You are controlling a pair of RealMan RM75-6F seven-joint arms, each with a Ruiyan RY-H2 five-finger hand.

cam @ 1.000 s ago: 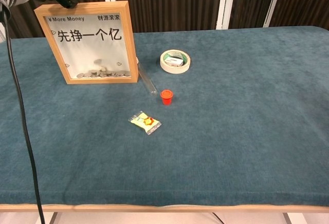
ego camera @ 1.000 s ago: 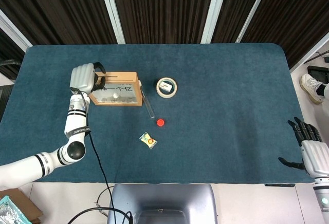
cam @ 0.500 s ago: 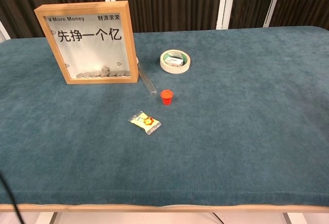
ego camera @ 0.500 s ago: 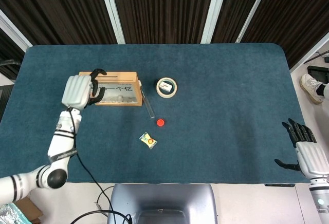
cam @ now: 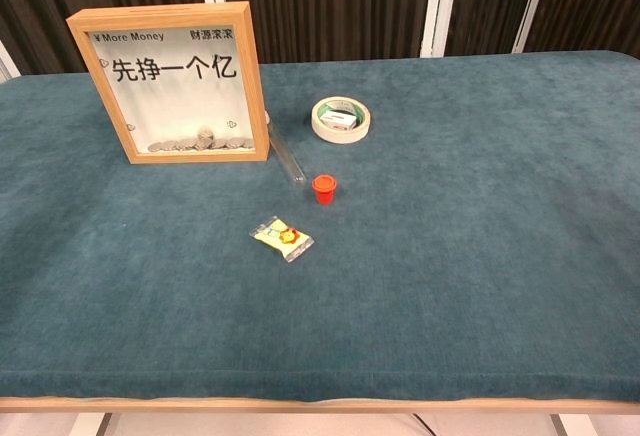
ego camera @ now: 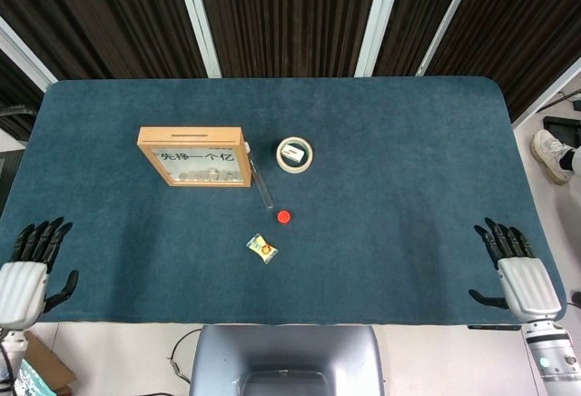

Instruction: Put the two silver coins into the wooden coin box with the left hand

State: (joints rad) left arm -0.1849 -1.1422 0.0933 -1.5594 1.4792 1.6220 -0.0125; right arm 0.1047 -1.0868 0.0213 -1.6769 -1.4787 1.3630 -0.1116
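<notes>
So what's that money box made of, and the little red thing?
The coin box looks like pale, smooth wood, with visible grain, around a clear front, glass or plastic, showing coins inside. The red cap looks like shiny plastic, judging by its even bright colour.

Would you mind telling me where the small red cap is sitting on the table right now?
In the head view the red cap lies left of centre on the table, just right of the clear tube's near end, with the tape roll behind it.

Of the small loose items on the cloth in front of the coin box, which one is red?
The red cap, standing just right of the clear tube's near end. The candy wrapper nearer the camera is yellow, and the tape roll is cream.
</notes>
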